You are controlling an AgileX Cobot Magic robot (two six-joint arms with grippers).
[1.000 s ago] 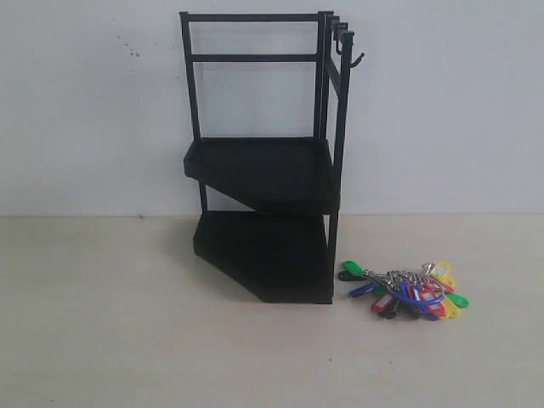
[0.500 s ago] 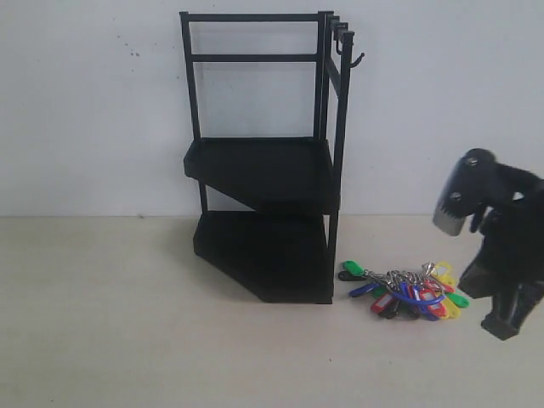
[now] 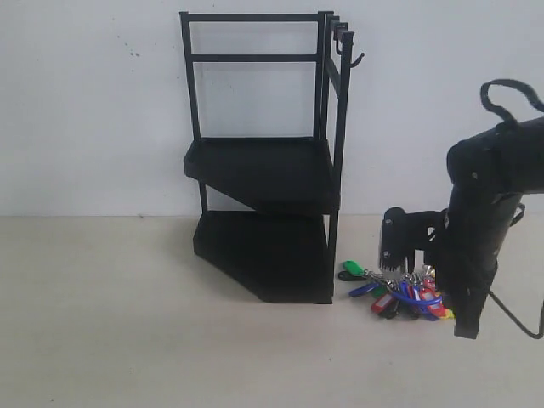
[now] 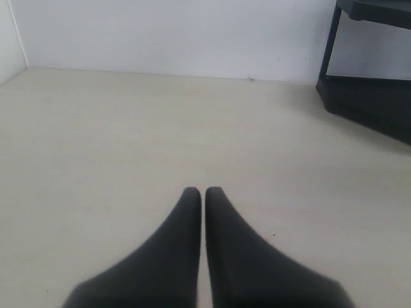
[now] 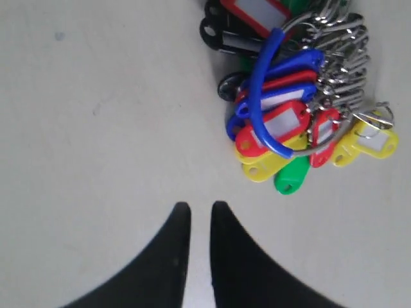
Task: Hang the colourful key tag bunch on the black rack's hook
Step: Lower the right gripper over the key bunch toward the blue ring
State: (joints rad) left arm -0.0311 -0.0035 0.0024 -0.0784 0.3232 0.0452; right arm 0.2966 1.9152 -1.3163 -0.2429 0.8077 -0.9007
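Note:
The colourful key tag bunch lies on the table just right of the black rack. In the right wrist view the bunch, with its blue loop, rests a short way ahead of my right gripper. That gripper's jaws stand a narrow gap apart with nothing between them. In the exterior view my right gripper points down at the table beside the bunch's right edge. The hook juts empty from the rack's top side rail. My left gripper is shut and empty over bare table.
The rack stands against a white wall at the back of the pale table. The rack's lower post and tray show at the edge of the left wrist view. A black cable loops above the right arm.
The right arm came into view from the right and has moved left and down, so that it now hangs over the right side of the bunch. The bunch has not moved.

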